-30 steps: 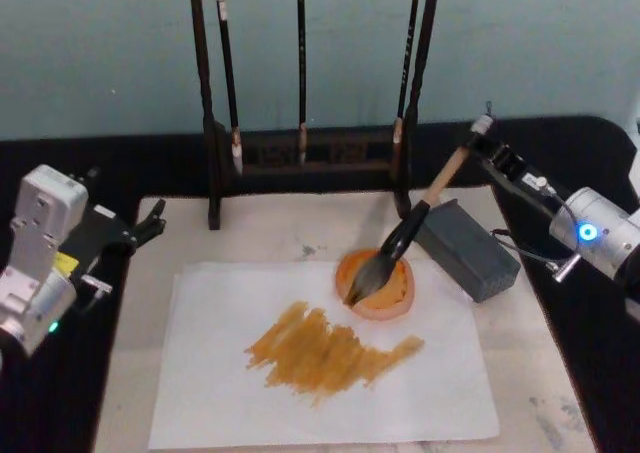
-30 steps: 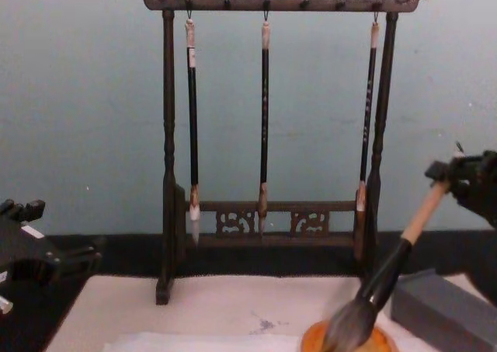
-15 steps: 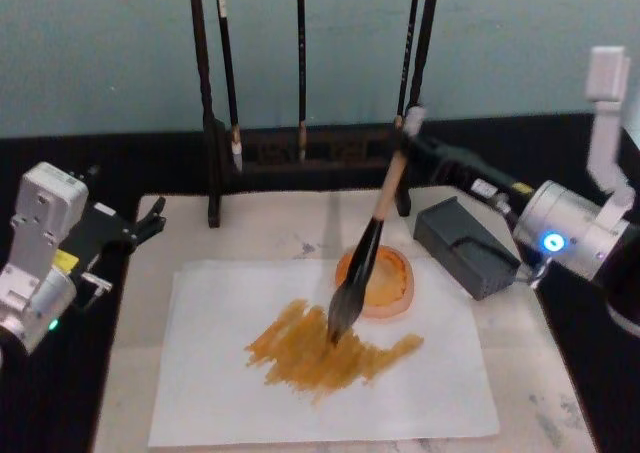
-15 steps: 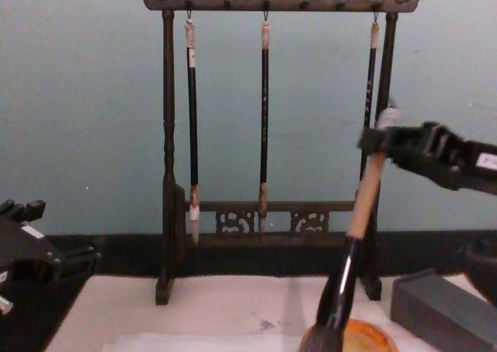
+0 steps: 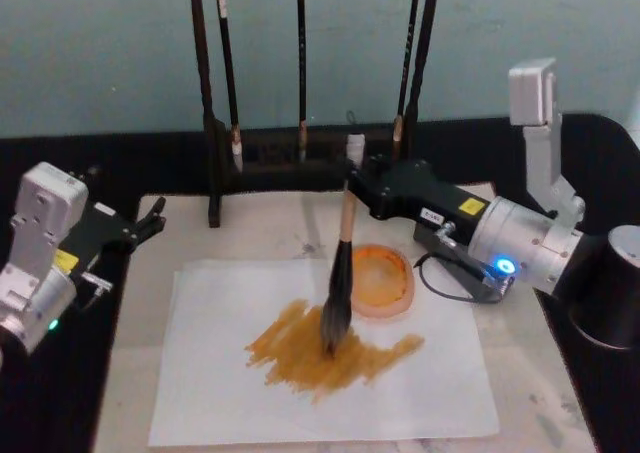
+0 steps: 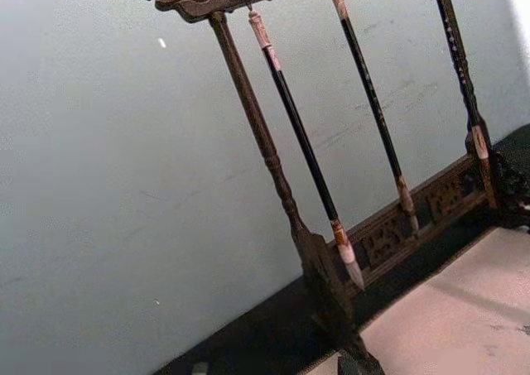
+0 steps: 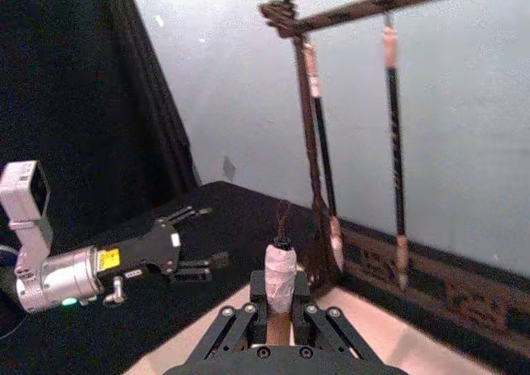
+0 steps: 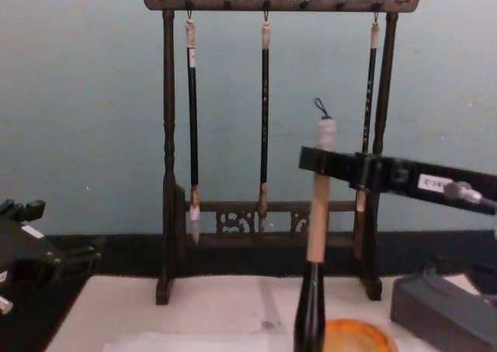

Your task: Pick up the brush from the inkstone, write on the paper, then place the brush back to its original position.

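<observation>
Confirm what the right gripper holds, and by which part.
The right gripper holds the brush high on its tan handle, just below the white end cap.

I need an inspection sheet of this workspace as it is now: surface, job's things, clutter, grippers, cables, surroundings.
Surface: beige mat, faintly stained.
Job's things: the brush near upright, bristles touching the paper on orange-brown strokes; orange dish beside it.
Clutter: grey block at the right.
Grippers: right gripper shut on the brush's handle; left gripper parked at the left, open.
Cables: black cable under the right arm.
Surroundings: brush rack holding three thin brushes; teal wall.
</observation>
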You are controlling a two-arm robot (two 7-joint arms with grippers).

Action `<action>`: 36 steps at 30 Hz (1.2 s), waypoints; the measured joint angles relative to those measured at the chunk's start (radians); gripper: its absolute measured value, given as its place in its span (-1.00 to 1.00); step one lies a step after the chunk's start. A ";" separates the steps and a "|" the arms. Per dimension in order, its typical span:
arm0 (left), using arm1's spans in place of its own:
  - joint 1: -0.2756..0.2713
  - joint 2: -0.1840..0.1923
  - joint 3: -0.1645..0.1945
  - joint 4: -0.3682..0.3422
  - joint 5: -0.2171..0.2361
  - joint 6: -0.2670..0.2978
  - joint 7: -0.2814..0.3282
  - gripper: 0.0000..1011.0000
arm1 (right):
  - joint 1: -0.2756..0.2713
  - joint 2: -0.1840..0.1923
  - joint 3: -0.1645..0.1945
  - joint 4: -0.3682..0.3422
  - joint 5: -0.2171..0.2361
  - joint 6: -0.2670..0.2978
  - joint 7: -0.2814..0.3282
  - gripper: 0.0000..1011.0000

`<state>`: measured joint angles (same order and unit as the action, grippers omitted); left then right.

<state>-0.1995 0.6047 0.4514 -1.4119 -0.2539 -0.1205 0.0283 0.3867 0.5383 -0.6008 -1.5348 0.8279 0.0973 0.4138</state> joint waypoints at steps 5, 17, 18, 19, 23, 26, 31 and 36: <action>0.000 0.000 0.000 0.000 0.000 0.000 0.000 1.00 | 0.006 -0.008 -0.004 -0.022 -0.032 -0.006 0.006 -0.68; 0.000 0.000 0.000 0.000 0.000 0.000 0.000 1.00 | -0.010 0.004 -0.025 -0.078 -0.191 -0.106 0.035 -0.68; 0.000 0.000 0.000 0.000 0.000 0.000 0.000 1.00 | -0.011 0.005 -0.026 -0.079 -0.201 -0.113 0.036 -0.68; 0.000 0.000 0.000 0.000 0.000 0.000 0.000 1.00 | -0.013 0.005 -0.026 -0.079 -0.209 -0.118 0.037 -0.68; 0.000 0.000 0.000 0.000 0.000 0.000 0.000 1.00 | -0.017 0.004 -0.020 -0.080 -0.225 -0.127 0.041 -0.68; 0.000 0.000 0.000 0.000 0.000 0.000 0.000 1.00 | -0.018 0.004 -0.019 -0.080 -0.225 -0.127 0.042 -0.68; 0.000 0.000 0.000 0.000 0.000 0.000 0.000 1.00 | -0.018 0.004 -0.020 -0.080 -0.226 -0.128 0.042 -0.68; 0.000 0.000 0.000 0.000 0.000 0.000 0.000 1.00 | -0.018 0.004 -0.021 -0.080 -0.226 -0.128 0.042 -0.68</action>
<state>-0.1996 0.6047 0.4514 -1.4120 -0.2539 -0.1205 0.0282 0.3690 0.5423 -0.6221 -1.6143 0.6015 -0.0310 0.4556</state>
